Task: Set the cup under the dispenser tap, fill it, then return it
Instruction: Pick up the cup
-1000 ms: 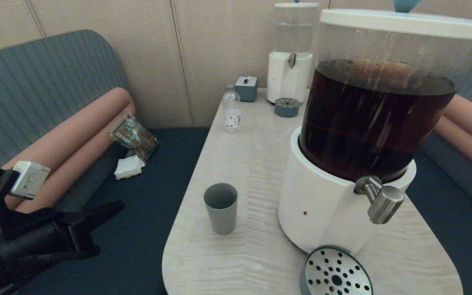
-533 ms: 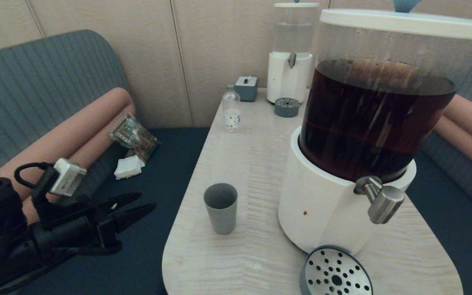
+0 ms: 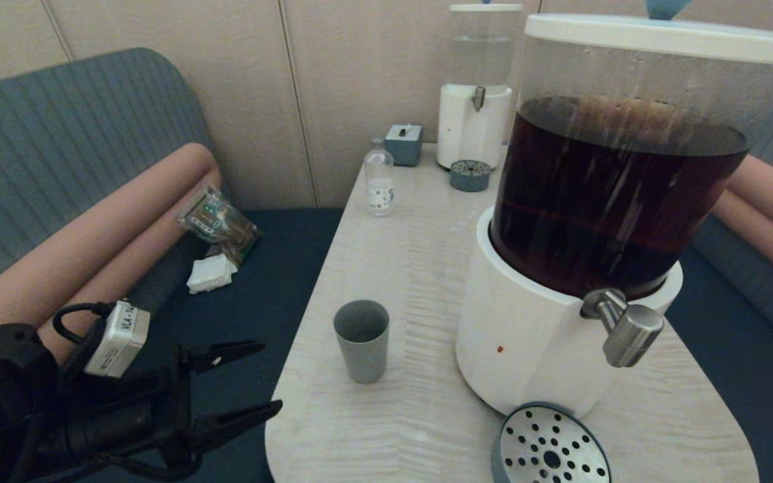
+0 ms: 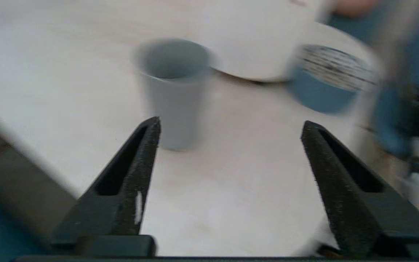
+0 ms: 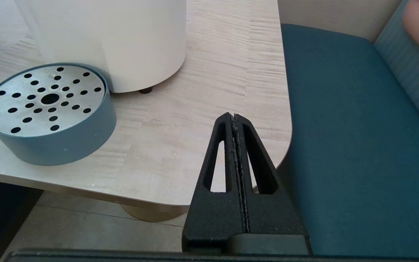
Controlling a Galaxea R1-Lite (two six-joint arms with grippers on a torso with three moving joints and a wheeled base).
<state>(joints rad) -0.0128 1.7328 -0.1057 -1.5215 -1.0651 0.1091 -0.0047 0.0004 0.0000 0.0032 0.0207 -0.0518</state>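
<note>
My left gripper (image 3: 252,379): lower left of the head view, just off the tabletop's near-left edge, jaws spread wide with nothing between them, tips pointing toward the cup.
My right gripper (image 5: 234,118): parked low beside the tabletop's near-right corner, jaws pressed together, empty.
Cup (image 3: 362,341): upright on the tabletop (image 3: 400,268), left of the dispenser's base, near my left gripper but apart from it; in the left wrist view it stands ahead, off toward one finger (image 4: 136,171) rather than centred in the gap. Looks empty.
Drip tray (image 3: 551,446): lower centre-right of the head view, below the tap, nothing on it.
Dispenser tap (image 3: 628,332): right of centre, no cup beneath it.
Dispenser (image 3: 601,221): tank holds plenty of dark liquid.
Done: by my judgement nothing beyond lining up on the cup.
Left: grasp the cup, carry it under the tap, fill it, bring it back.
</note>
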